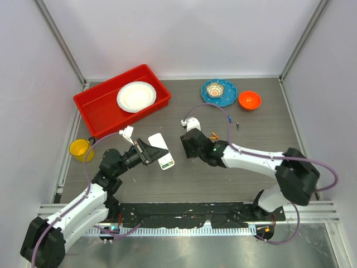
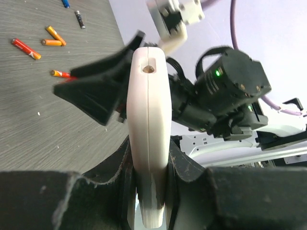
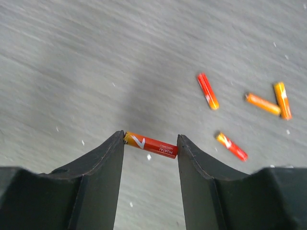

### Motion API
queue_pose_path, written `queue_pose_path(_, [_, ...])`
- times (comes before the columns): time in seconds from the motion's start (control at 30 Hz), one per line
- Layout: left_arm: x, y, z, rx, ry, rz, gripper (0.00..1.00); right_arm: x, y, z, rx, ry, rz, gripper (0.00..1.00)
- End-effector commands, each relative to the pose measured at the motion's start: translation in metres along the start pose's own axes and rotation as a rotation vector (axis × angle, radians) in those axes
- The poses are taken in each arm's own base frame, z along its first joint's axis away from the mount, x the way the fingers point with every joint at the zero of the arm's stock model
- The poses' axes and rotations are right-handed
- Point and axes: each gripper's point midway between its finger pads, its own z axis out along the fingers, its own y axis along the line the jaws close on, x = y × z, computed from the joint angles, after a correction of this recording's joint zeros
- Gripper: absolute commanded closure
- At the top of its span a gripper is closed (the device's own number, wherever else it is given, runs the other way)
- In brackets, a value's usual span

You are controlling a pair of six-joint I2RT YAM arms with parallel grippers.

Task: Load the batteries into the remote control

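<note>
Left gripper [image 1: 150, 149] clenched on slim white plastic remote control [image 2: 148, 120], edge-up between its fingers | right gripper [image 3: 150, 140] apparently pinching small red-orange cylindrical battery [image 3: 158, 148] end to end at fingertips | four more orange batteries [image 3: 207, 91] lying ahead-right on grey table [image 3: 72, 57]

Enclosure: dark grey wood-grain tabletop [image 1: 262, 139], closed on three sides by plain pale lavender-white wall panels [image 1: 184, 33] set in slim aluminium corner posts [image 1: 61, 40], with black mounting strip [image 1: 189, 211] and brushed steel sheet [image 1: 195, 251] along the near edge, under soft, even light.
</note>
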Motion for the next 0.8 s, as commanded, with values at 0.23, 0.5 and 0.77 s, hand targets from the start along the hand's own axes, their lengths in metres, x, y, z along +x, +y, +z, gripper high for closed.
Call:
queue_pose_path(0.23, [-0.013,-0.007,0.027,0.096,-0.026,-0.009,0.99,-0.017,-0.012,-0.112,-0.02,-0.132,0.038,0.71])
queue_pose_path(0.5, [-0.009,-0.008,0.048,0.184,-0.055,-0.015,1.0,-0.039,-0.007,-0.148,-0.031,-0.158,0.018,0.71])
queue_pose_path(0.77, [-0.013,-0.004,0.061,0.247,-0.097,-0.018,1.0,-0.044,0.015,-0.163,-0.071,-0.165,-0.032,0.71])
